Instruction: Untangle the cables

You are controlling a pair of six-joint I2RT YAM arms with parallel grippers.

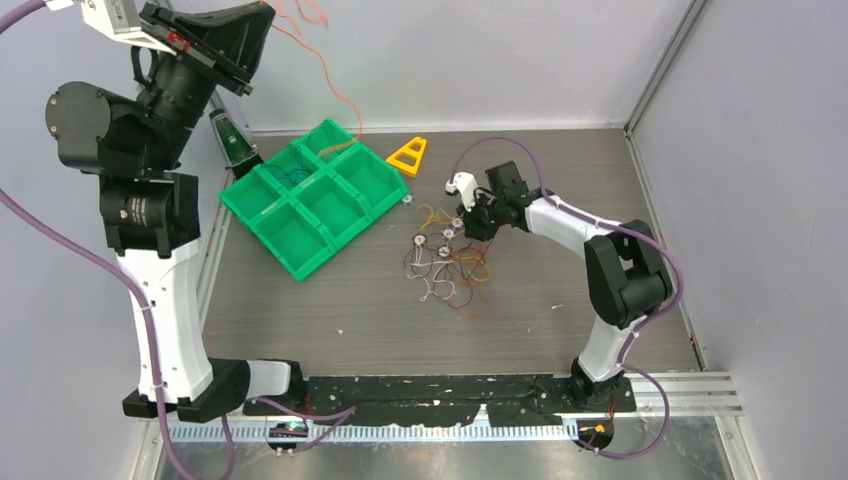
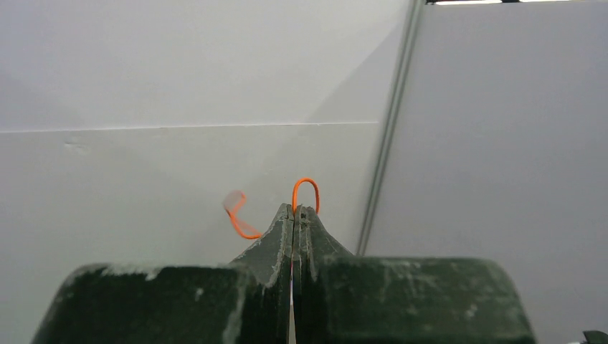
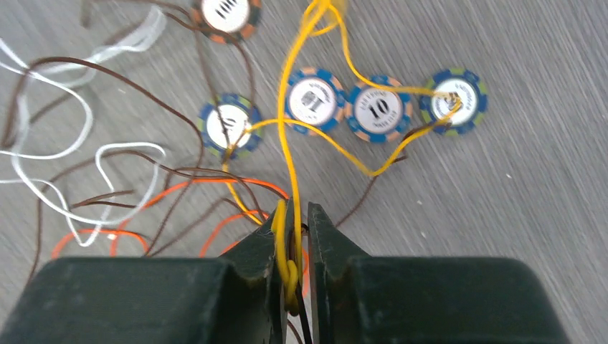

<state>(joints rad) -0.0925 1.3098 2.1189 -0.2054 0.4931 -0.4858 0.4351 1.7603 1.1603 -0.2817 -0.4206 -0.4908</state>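
The cables [image 1: 450,262] lie in a loose tangle of orange, yellow, brown and white wires at mid table. My right gripper [image 1: 468,222] is low at the tangle's far right edge. In the right wrist view my right gripper [image 3: 295,215] is partly open around a folded yellow cable [image 3: 287,172] that runs taut away from the tips, with a dark wire beside it. My left gripper [image 1: 268,12] is raised high at the far left. It is shut on an orange cable [image 1: 345,100] that hangs down towards the green tray. The left wrist view shows my left gripper [image 2: 295,209] with an orange loop [image 2: 305,188] above the tips.
A green compartment tray [image 1: 262,240] sits at the back left, with a yellow triangular piece [image 1: 408,155] to its right. Several small ringed discs [image 3: 378,109] lie among the wires. Walls close in the back and right sides.
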